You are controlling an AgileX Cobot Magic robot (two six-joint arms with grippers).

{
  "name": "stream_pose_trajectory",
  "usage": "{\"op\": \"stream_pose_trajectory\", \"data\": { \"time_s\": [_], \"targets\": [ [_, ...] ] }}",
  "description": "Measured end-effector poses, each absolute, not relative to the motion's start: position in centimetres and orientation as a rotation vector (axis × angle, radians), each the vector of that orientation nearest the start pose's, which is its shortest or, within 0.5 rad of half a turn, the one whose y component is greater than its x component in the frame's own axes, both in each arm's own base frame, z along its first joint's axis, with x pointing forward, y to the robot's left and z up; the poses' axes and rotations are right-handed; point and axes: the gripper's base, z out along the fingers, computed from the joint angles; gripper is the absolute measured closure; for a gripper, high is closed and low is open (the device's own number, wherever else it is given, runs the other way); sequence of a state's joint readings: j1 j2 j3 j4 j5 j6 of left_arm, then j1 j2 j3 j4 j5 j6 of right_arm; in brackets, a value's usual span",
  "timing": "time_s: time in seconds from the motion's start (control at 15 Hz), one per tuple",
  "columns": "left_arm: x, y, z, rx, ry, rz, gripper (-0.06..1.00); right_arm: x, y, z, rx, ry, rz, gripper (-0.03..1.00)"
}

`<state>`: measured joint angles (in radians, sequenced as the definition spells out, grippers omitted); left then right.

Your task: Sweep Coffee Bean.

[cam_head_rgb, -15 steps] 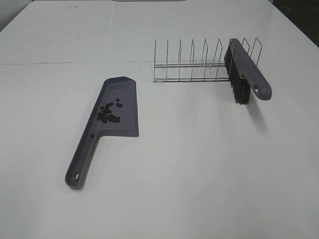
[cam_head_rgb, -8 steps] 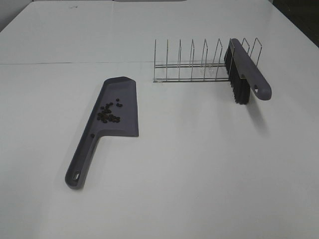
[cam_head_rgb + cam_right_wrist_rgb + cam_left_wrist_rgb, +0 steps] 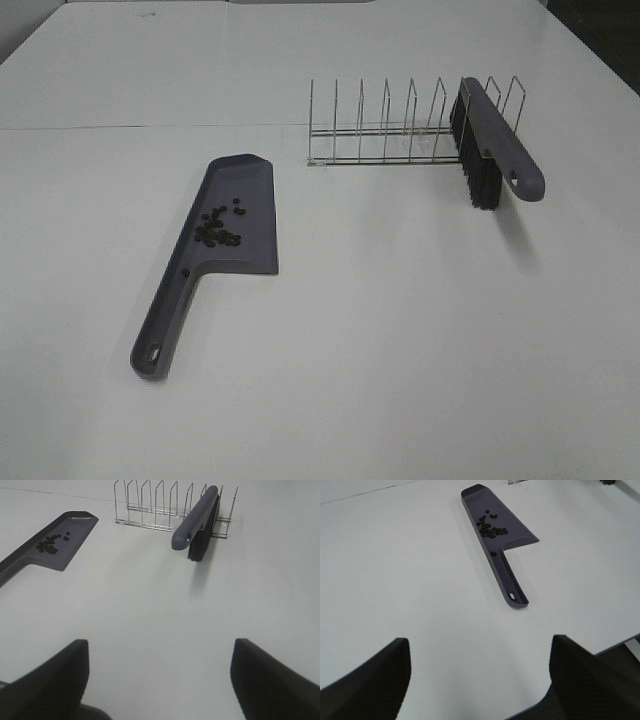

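A: Where do the beans sit?

B: The coffee bean [image 3: 218, 228] cluster lies inside the grey dustpan [image 3: 245, 190], left of centre in the high view, toward the handle end of the blade. None visible on the white table [image 3: 400, 340].

A: Dustpan's long axis?

B: Diagonal: handle [image 3: 165, 325] points to the lower left, open lip to the upper centre.

A: And the brush?

B: The brush [image 3: 495, 135] rests in the wire rack [image 3: 385, 130], upper right, handle hanging toward the lower right.

A: Grippers?

B: Left gripper [image 3: 480, 677]: fingers spread wide, empty, well short of the dustpan, whose handle points back toward it. Right gripper [image 3: 160, 677]: also wide, empty, brush ahead of it.

A: Nearer arm?

B: My judgement: left arm for the dustpan handle, right for the brush. Sweeping looks finished.
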<state>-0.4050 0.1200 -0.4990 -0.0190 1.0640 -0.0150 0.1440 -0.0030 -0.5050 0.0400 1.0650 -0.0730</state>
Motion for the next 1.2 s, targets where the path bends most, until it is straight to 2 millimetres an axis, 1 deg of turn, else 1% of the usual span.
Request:
{"op": "stream_pose_trajectory", "data": {
  "time_s": [1.07, 1.2],
  "targets": [
    [1.18, -0.67, 27.62, 0.425, 2.138, -0.262, 0.23, -0.65, 0.23, 27.83, -0.223, 2.029, 0.092, 0.23],
    [1.22, -0.62, 27.63, 0.356, 2.147, -0.229, 0.23, -0.65, 0.23, 27.83, -0.223, 2.029, 0.092, 0.23]
  ]
}}
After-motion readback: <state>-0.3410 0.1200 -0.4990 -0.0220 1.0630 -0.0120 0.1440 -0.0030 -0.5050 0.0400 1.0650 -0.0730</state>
